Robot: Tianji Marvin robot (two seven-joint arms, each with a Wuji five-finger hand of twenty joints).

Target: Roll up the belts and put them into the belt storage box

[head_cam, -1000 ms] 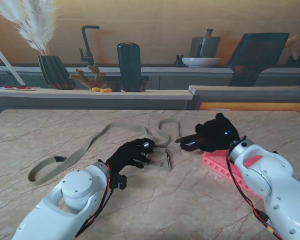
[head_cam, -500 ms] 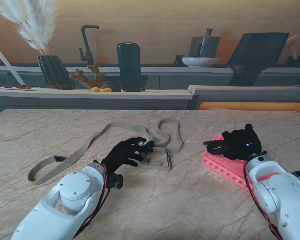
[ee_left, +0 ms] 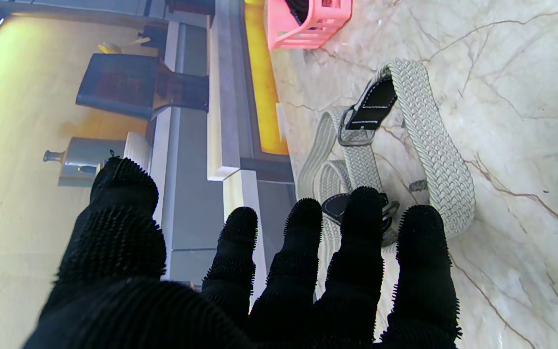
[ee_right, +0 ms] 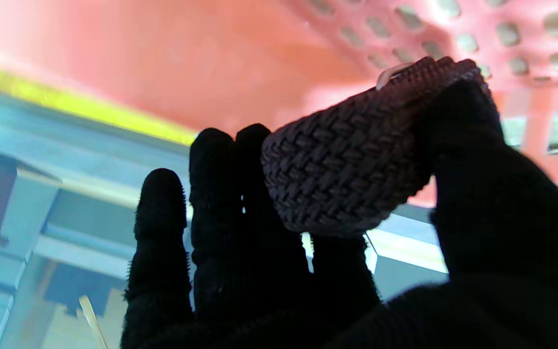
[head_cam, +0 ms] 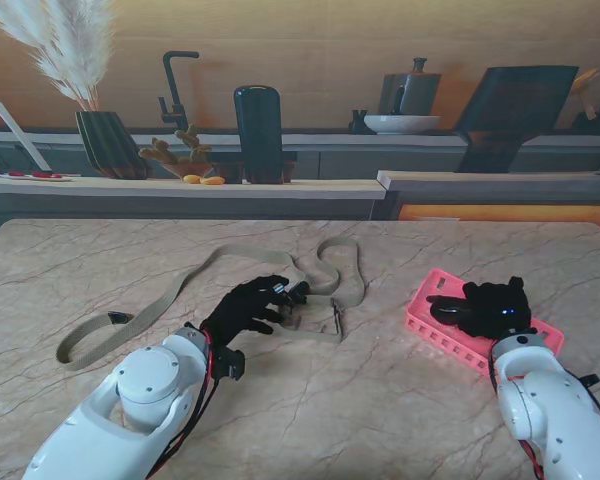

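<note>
Belts: one rolled, one loose on desk [head_cam: 400, 400].
Right hand [head_cam: 485, 308] over pink storage box [head_cam: 420, 322], fingers [ee_right: 160, 203] pinching rolled belt [ee_right: 342, 174]. Left hand [head_cam: 245, 310] fingers spread, tips at beige belt [head_cam: 195, 280] buckle.

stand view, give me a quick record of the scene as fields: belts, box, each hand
rolled belt: dark woven roll, pinched between thumb and fingers of the right hand
loose belt: beige woven belt lying unrolled across the marble table
belt storage box: pink slatted box on my right side of the table
right hand: over the box, shut on the rolled belt
left hand: at the loose belt's buckle end, fingers spread, gripping nothing
</note>
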